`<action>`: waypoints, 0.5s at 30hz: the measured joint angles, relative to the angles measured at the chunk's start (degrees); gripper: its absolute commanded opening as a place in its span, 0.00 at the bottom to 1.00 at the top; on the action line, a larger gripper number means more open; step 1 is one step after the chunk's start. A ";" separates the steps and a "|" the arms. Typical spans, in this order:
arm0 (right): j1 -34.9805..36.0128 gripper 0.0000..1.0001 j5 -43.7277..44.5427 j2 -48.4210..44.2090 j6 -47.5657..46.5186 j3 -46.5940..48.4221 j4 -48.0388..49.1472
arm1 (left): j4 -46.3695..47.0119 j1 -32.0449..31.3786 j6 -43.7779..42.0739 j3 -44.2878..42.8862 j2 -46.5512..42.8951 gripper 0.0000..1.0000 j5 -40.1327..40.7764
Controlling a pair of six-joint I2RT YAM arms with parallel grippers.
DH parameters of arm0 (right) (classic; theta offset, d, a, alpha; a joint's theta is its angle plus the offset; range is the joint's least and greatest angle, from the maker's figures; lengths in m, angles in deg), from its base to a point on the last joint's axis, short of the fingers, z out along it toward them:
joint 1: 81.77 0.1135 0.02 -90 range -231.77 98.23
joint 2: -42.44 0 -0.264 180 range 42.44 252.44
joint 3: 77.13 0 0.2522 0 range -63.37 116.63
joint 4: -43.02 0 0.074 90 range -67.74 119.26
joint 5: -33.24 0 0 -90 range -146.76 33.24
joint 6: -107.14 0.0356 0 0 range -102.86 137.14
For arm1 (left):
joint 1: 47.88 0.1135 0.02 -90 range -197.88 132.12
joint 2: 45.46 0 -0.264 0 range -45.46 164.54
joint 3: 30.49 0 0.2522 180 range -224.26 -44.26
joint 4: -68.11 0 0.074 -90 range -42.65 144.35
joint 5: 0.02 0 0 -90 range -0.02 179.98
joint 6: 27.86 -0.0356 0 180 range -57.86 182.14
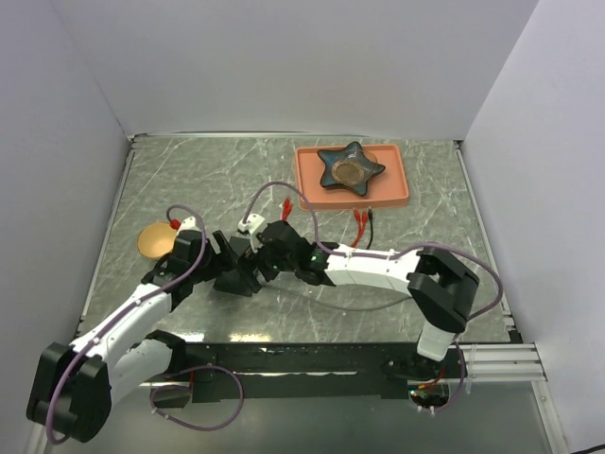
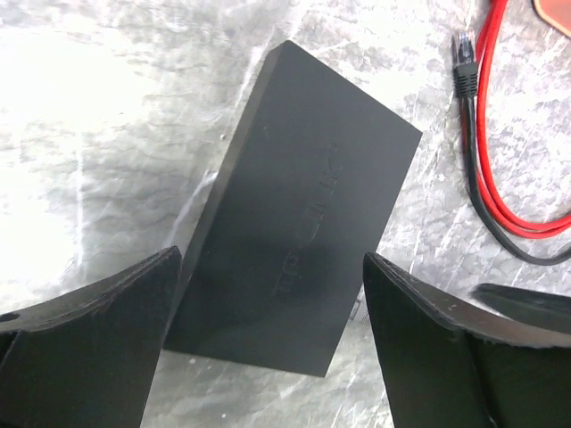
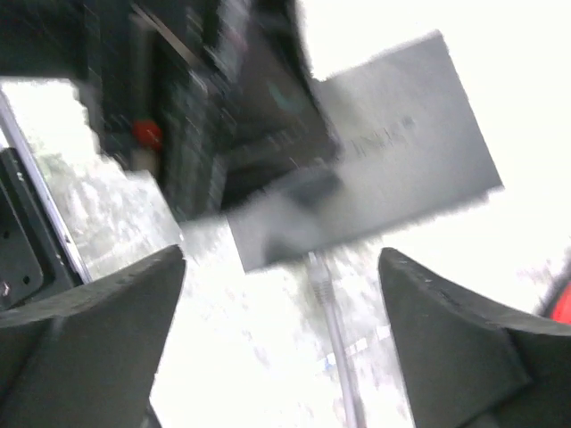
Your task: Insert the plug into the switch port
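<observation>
Switch, one, lies below left gripper and right gripper, both wide open, empty

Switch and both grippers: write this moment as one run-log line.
left gripper: open over switch | right gripper: open, empty | switch: flat on table | plug: at switch edge, seating blurred

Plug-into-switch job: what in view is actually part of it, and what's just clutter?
Job: switch; grey cable, its plug at the switch's edge.
Clutter: orange tray; star-shaped dish in it; tan disc; red cable; black cable.
</observation>
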 measured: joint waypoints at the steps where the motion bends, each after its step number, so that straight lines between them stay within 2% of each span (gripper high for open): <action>1: 0.00 0.99 0.70 -0.92 0.11 -0.55 -0.39 | -0.68 0.04 0.00 0.00 -0.83 0.89 0.11; 9: -2.21 0.99 6.12 -6.36 1.14 -0.70 -2.62 | -4.07 0.24 0.22 -0.28 -9.33 0.89 0.44; 15: -10.32 0.99 6.23 -7.23 6.25 0.02 -5.14 | -4.92 0.26 1.31 -1.31 -14.78 0.89 -1.18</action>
